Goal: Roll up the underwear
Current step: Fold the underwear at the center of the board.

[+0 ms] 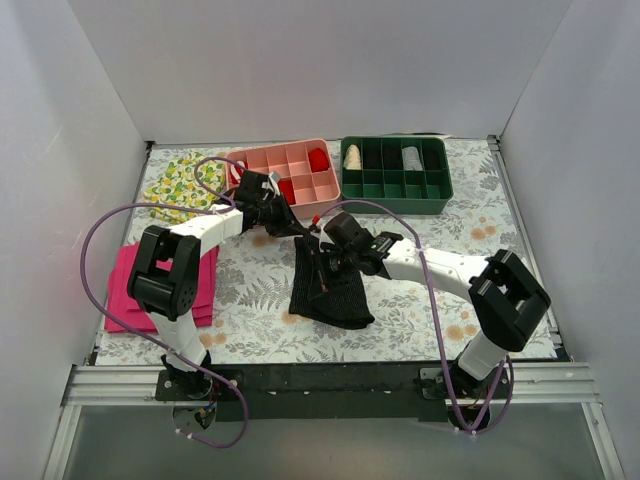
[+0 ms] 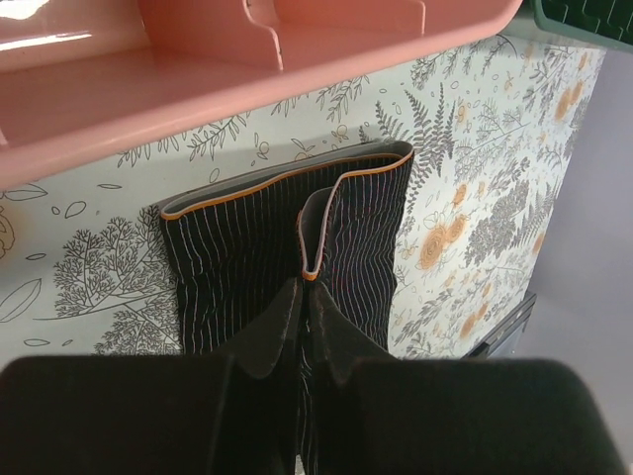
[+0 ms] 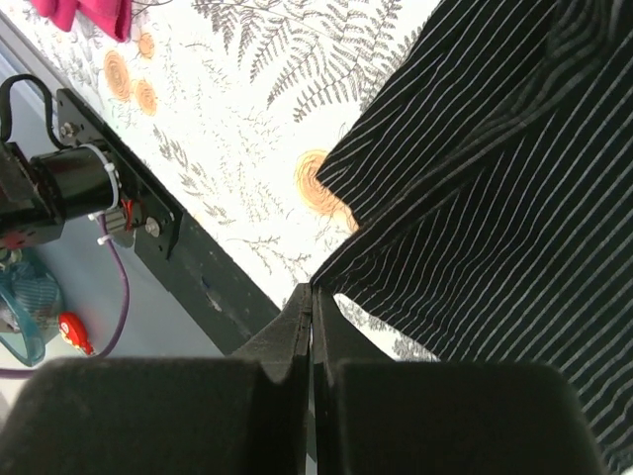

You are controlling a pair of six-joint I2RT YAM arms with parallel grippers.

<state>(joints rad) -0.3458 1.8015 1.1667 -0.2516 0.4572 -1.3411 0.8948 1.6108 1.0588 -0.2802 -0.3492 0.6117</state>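
resting mid-table on the fern-print tablecloth (image 1: 250, 290), the black pinstriped fabric underwear (image 1: 330, 285) is pinched by 2 claws: left gripper (image 2: 305, 289) clamped on its orange-trimmed waistband fold, right gripper (image 3: 312, 292) clamped on a corner.

A lab test cell: white enclosure walls (image 1: 300, 60) around a fern-print table (image 1: 450, 290).

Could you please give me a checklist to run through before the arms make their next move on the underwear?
1. Left fingers shut on the orange-trimmed waistband fold of the underwear: ok.
2. Right fingers shut on a corner of the fabric: ok.
3. Right grip deep enough to survive a pull: cannot tell; only the corner's tip reaches the fingers.
4. Underwear rolled: not ok; it lies spread out, only partly folded.
5. Pink tray not touching the left fingers: ok, though close.
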